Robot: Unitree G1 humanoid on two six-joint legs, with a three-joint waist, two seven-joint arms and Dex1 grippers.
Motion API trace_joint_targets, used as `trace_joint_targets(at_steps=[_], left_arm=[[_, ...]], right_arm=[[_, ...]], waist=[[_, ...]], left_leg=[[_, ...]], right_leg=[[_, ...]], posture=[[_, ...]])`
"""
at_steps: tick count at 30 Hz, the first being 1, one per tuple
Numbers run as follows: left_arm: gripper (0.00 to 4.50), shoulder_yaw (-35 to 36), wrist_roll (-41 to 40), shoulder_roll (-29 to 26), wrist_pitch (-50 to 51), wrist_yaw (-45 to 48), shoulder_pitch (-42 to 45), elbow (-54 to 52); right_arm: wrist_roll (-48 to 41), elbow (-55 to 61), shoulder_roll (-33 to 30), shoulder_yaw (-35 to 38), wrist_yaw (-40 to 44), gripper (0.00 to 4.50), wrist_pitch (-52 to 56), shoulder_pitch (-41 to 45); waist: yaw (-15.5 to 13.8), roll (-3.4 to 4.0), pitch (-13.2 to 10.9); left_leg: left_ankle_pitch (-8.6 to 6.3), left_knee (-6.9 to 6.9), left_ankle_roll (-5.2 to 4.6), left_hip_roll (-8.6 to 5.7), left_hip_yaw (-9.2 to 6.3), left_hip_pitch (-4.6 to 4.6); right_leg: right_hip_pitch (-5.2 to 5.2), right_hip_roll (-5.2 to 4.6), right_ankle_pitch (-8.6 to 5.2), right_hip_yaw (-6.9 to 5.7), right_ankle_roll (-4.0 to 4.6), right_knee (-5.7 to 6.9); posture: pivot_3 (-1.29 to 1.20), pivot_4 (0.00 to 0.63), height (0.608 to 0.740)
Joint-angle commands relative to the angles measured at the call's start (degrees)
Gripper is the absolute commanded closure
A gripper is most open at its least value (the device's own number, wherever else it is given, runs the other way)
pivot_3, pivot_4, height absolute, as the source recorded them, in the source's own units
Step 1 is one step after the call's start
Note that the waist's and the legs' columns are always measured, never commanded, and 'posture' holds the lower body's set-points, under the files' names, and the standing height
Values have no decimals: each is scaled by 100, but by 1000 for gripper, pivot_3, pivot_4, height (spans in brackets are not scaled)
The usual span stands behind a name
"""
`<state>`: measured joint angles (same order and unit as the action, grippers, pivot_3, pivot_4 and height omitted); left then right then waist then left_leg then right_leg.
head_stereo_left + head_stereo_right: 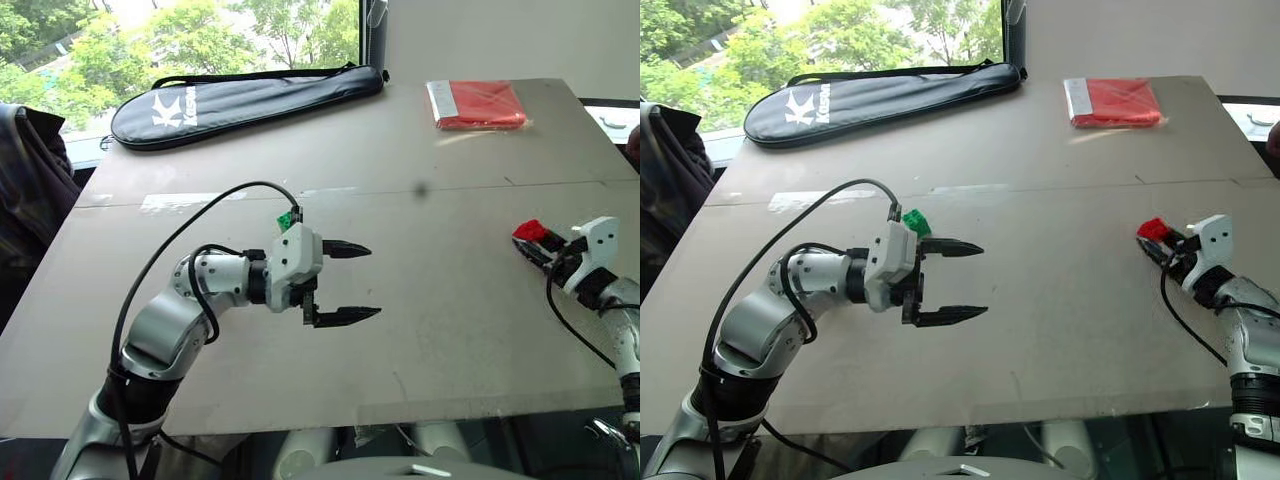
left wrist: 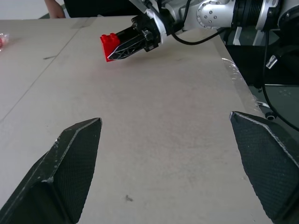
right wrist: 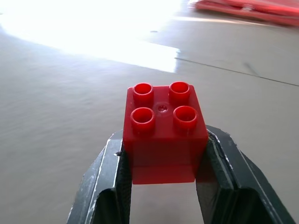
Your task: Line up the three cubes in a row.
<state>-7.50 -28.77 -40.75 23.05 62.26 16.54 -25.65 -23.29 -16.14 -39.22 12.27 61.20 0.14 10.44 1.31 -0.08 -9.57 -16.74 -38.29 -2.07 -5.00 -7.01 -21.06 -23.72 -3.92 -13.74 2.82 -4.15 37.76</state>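
Note:
A red cube (image 3: 163,135) with four studs on top sits clamped between the fingers of my right gripper (image 3: 164,142), which is shut on it. This happens at the right side of the table (image 1: 430,340), where the red cube (image 1: 531,231) is held just above the surface. My left gripper (image 1: 373,282) hovers open over the table's middle, pointing right, with nothing between its fingers (image 2: 70,168). The left wrist view looks across at the red cube (image 2: 108,45) in the right gripper (image 2: 122,48). A green cube (image 1: 917,222) lies on the table just behind my left hand, partly hidden by it.
A long black racket bag (image 1: 240,100) lies along the far left edge. A flat red packet (image 1: 478,104) rests at the far right corner. A dark garment (image 1: 30,190) hangs off the table's left side. A seam (image 1: 560,182) runs across the tabletop.

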Motion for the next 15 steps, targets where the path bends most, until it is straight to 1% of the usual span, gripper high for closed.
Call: trace_joint_targets(at_steps=[1,3,4,6,9,15], left_arm=[[0,163,75,-96,-218,79,-63,57],[0,219,103,-78,-317,69,-131,151],[0,239,164,-101,-431,88,-207,196],[0,285,231,-150,-587,114,-368,230],[0,345,271,-250,-682,133,-638,74],[0,346,310,-316,-661,14,-937,-264]], right_arm=[[47,-414,-265,-342,1510,3210,-868,194],[7,-911,-204,-507,2273,3210,-1383,495],[-145,-1095,-228,-710,2683,3210,-1475,675],[-71,-1526,-189,-992,3071,3210,-1687,1075],[-745,-1657,-401,-1988,3130,3210,-1888,1406],[-1306,-2006,-688,-3160,3130,3210,-2174,1878]], waist=[[5,-5,-3],[10,-11,-8],[8,-12,-11],[42,-13,-15],[72,-15,-17],[21,-14,-18]], left_leg=[[-1,-1,-1,1,-2,4],[-1,-2,-1,1,-2,7],[0,-2,0,1,0,14],[1,-3,2,3,-1,22],[8,-2,15,9,-4,21],[14,-1,28,10,-13,5]], right_leg=[[5,-1,0,-2,0,0],[8,-4,0,-2,0,0],[13,-3,2,0,3,0],[15,-4,5,0,8,2],[15,-7,8,-7,13,3],[8,-13,8,-17,14,-9]], posture=[[0,150,712],[0,150,712],[0,150,712],[0,150,712],[0,150,712],[0,150,712]])
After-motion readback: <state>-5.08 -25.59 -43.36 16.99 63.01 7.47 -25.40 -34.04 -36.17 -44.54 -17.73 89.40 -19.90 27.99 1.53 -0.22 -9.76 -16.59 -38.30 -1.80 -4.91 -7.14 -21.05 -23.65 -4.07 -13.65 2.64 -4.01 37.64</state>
